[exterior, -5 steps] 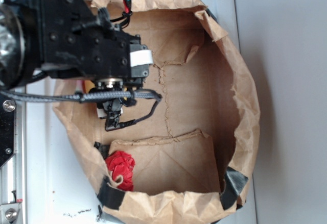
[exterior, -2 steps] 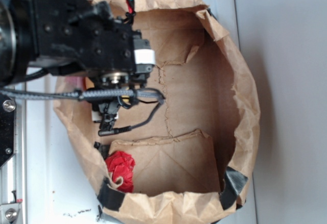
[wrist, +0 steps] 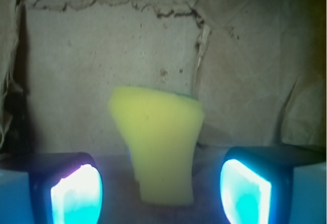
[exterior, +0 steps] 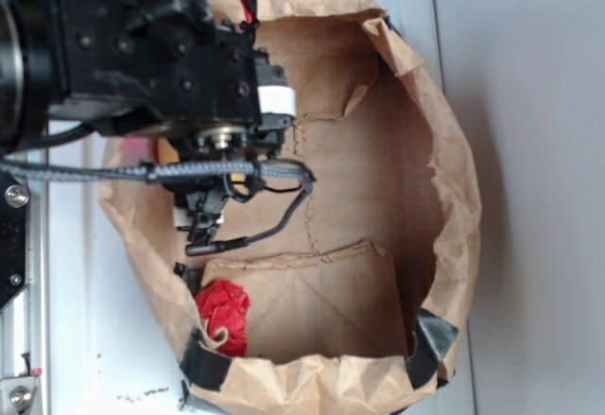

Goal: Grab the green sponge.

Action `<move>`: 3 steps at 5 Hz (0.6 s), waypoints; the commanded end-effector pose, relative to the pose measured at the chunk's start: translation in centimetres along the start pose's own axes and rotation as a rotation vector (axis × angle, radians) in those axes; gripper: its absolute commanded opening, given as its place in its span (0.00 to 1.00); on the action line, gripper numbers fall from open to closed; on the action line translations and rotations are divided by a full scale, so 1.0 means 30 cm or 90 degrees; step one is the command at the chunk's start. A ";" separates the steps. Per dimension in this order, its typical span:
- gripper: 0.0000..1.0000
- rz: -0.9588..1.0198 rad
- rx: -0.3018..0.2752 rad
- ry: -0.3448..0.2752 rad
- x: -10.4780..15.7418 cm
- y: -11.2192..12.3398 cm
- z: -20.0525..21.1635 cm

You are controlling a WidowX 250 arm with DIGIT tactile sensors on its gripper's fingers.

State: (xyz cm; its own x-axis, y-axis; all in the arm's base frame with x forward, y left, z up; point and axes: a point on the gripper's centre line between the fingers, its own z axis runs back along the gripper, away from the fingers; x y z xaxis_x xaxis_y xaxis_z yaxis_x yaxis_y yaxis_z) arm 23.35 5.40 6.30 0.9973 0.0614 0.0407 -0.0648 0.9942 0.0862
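Green sponge (wrist: 157, 145): matt yellow foam, finely porous. Paper bag (exterior: 454, 198): brown kraft paper, creased, rough torn edges, glossy black tape patches at lower rim. Red wad (exterior: 224, 309): wrinkled, slightly shiny. End effector (wrist: 161, 191): black plastic fingers, glowing cyan pads. Table (exterior: 529, 103): smooth white.

No readable text, labels or numbers anywhere; wrist view perhaps too dim to tell.
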 end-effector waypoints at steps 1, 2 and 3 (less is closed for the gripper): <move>1.00 0.001 0.018 -0.045 0.016 0.010 0.014; 1.00 0.001 0.026 -0.050 0.015 0.010 -0.011; 1.00 0.001 0.033 -0.054 0.013 0.008 -0.025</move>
State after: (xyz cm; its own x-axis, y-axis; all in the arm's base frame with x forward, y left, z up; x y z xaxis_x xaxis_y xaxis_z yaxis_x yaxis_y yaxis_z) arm 23.14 5.65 4.77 0.9933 0.0666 0.0941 -0.0787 0.9883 0.1307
